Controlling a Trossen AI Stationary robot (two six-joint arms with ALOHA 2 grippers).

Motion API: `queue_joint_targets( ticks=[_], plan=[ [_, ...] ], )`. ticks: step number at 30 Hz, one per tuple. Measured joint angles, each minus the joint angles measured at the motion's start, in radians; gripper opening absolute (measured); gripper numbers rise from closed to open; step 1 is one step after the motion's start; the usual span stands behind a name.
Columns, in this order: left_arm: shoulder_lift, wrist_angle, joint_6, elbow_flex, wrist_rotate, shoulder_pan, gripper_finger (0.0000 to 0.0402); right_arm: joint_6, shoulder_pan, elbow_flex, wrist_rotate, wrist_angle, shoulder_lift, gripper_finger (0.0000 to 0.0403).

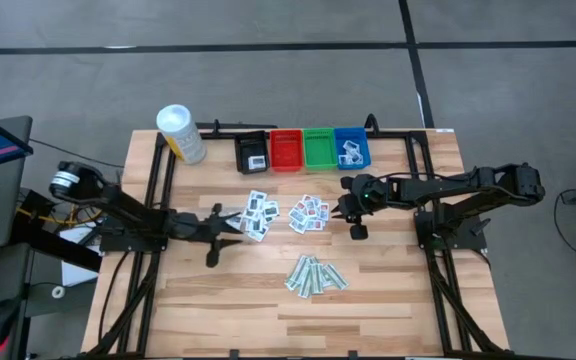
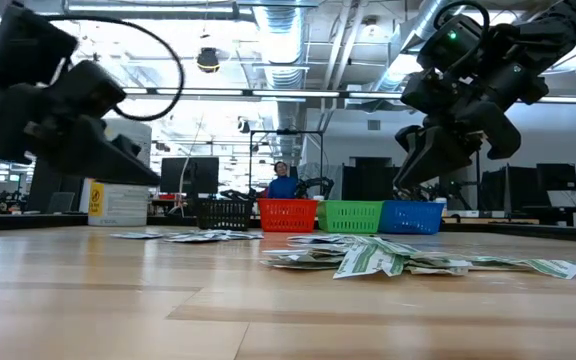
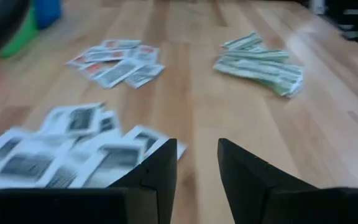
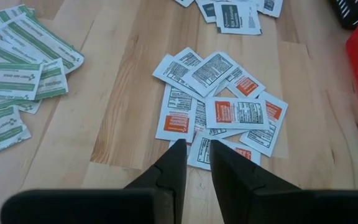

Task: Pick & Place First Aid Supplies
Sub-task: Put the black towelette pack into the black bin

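The left gripper (image 1: 230, 227) hovers beside the dark-print packets (image 1: 259, 214) on the worktop (image 1: 388, 290), fingers (image 3: 160, 171) apart and empty. Pale-green strips (image 1: 316, 275) lie nearer the front. The right gripper (image 1: 346, 212) sits by the red-print packets (image 1: 309, 213), fingers (image 4: 174, 163) narrowly apart, empty.
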Motion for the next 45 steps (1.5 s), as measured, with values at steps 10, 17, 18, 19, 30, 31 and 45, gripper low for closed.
queue_joint_targets(
  ticks=[10, 17, 18, 19, 30, 31, 45],
  plan=[
    [-0.062, -0.178, -0.002, -0.006, -0.081, -0.001, 0.0118, 0.0, 0.0, 0.0, 0.0, 0.014, 0.0, 0.0065],
    [-0.062, -0.177, -0.002, -0.006, -0.117, -0.001, 0.0118, 0.0, 0.0, 0.0, 0.0, 0.015, 0.0, 0.0065],
    [-0.062, -0.177, -0.002, -0.006, -0.125, -0.001, 0.0118, 0.0, 0.0, 0.0, 0.0, 0.015, 0.0, 0.0065],
    [-0.062, -0.177, -0.002, -0.006, -0.134, -0.001, 0.0118, 0.0, 0.0, 0.0, 0.0, 0.016, 0.0, 0.0065],
    [-0.062, -0.177, 0.001, -0.003, -0.228, -0.001, 0.0118, 0.0, 0.0, 0.0, 0.0, 0.021, 0.0, 0.0065],
    [-0.062, -0.182, 0.001, 0.001, -0.242, -0.001, 0.0118, 0.0, 0.0, 0.0, 0.0, 0.021, 0.0, 0.0065],
    [-0.061, -0.483, -0.008, 0.133, -0.271, 0.0, 0.0118, 0.0, 0.0, 0.0, 0.0, 0.027, 0.0, 0.0065]
  ],
)
